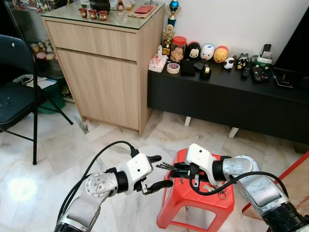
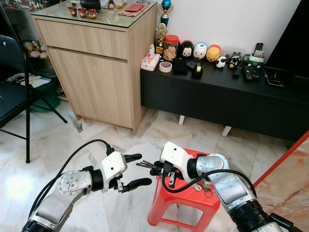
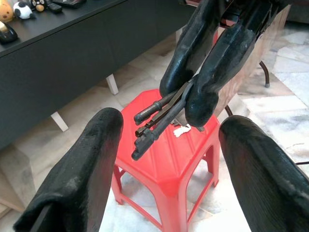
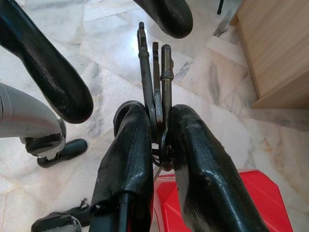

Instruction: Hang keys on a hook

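A bunch of dark keys (image 1: 165, 166) juts out sideways from my right gripper (image 1: 179, 170), which is shut on it above the left edge of a red plastic stool (image 1: 176, 195). A key ring with more keys (image 1: 218, 192) lies on the stool top. My left gripper (image 1: 159, 171) stands open just left of the stool, one finger above and one below the key tips, not touching them. In the right wrist view the key shafts (image 4: 154, 63) point out between my two pads (image 4: 130, 145). In the left wrist view the key tips (image 3: 147, 130) lie between my spread fingers (image 3: 91, 164).
A tall wooden cabinet (image 1: 106, 72) stands at the back left. A low black console (image 1: 231, 96) with toys and remotes runs along the wall. A black folding chair (image 1: 19, 96) is far left. A red bar (image 1: 289, 169) slants at the right. The floor is marble.
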{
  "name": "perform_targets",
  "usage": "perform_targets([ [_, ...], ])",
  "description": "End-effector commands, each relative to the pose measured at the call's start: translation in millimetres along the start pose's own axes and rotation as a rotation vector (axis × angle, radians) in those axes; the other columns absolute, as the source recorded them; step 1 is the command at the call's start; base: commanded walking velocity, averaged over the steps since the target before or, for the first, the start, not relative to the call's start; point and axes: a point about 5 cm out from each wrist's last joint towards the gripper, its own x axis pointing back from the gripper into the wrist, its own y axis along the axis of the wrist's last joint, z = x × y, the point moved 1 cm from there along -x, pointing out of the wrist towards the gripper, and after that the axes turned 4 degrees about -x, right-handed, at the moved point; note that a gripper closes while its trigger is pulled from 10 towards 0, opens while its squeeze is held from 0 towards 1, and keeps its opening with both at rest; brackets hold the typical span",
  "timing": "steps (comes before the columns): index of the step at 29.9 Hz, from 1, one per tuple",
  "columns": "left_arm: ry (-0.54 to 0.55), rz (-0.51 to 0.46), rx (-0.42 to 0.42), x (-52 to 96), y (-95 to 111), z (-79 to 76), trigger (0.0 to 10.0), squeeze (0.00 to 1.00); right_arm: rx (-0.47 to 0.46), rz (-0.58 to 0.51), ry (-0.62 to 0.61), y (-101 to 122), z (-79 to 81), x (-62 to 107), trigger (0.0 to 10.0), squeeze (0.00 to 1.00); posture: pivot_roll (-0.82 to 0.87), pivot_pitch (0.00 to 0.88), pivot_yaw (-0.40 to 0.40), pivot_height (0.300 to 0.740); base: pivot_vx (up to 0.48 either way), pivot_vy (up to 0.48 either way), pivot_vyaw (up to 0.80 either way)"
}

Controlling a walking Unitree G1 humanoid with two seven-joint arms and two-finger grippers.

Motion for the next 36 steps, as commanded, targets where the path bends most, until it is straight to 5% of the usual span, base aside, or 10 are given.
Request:
perform_targets([
  [1, -0.007, -0.006, 0.008, -1.5, 2.0, -1.1, 0.0, 0.00, 0.004, 0.000, 0.002, 0.6, 1.8, -0.5, 10.0, 0.00, 0.02, 0.000, -0.091, 0.740, 0.000, 0.000, 0.00],
  [36, -0.047, 0.083, 0.004, -1.0, -12.1, -4.9, 0.0, 0.00, 0.012, -0.028, -0.023, 9.0, -3.2, -3.7, 10.0, 0.00, 0.02, 0.000, -0.088, 0.740, 0.000, 0.000, 0.00],
])
